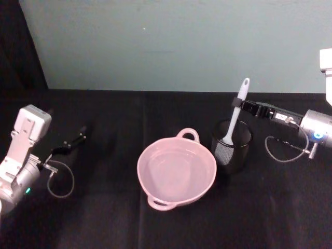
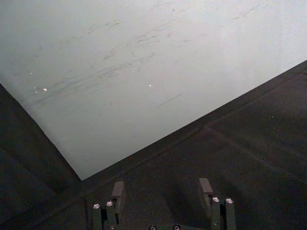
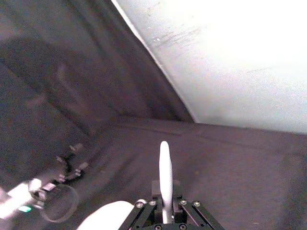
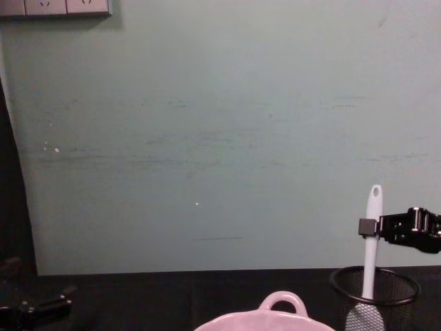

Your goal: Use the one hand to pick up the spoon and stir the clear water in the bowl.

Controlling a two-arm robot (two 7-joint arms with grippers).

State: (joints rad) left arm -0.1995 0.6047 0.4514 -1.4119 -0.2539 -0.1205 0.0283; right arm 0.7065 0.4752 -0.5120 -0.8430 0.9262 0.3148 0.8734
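Currently the hand [image 1: 237, 104], the robot's right gripper, is clenched on the spoon [image 1: 232, 127], its 2 thin fingers pinching the handle high up, just below the hole end. The spoon stands almost upright in a black mesh cup [image 1: 232, 155] just right of the bowl [image 1: 142, 181], with its broad head down inside the cup. It is probably light, stiff and smooth plastic, so it may swivel in such a narrow pinch. A high hold gives reach into the water, though a firmer squeeze seems wise once stirring drags on the head. Well left of the bowl, the left gripper [image 1: 78, 140] sits parked, fingers apart, holding nothing.
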